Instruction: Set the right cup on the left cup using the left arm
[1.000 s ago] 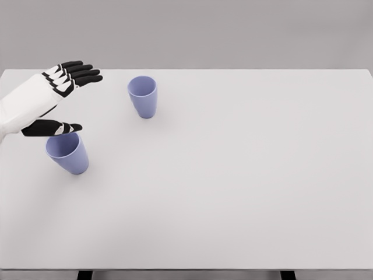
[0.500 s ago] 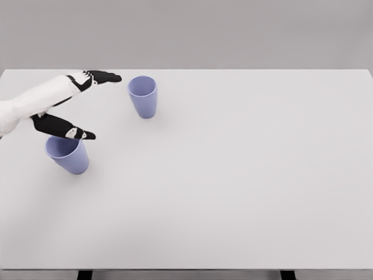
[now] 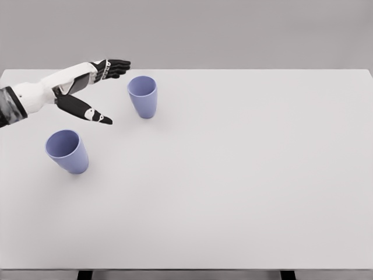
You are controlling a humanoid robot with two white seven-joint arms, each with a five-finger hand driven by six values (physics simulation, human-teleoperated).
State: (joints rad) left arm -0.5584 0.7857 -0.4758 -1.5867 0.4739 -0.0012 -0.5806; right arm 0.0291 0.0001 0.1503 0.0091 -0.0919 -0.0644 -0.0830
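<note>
Two lavender cups stand upright on a plain white table point(image 3: 245, 192), both open end up, seen from the head camera. The right cup point(image 3: 143, 96) sits toward the far side of the table, left of the middle, not far from the far edge. The left cup point(image 3: 67, 151) stands nearer the camera and close to the table's left edge, well apart from the other cup, with bare tabletop between them.

Reaching in from the picture's left edge, the left hand point(image 3: 87, 90) hovers above the table just to the left of the right cup. It is spread wide and holds nothing: the four black fingers point(image 3: 113, 67) stretch out together toward the far edge, level with the cup's rim and slightly behind it, while the thumb point(image 3: 93, 112) points down and to the right, toward the cup's lower wall. Neither fingers nor thumb touch the cup; a narrow strip of table shows between the thumb tip and the cup's side. The white forearm runs back to the left edge, passing above and behind the left cup without covering it.

Right of the cups the tabletop lies bare all the way to its right edge and near edge. Two dark table legs show below the near edge.
</note>
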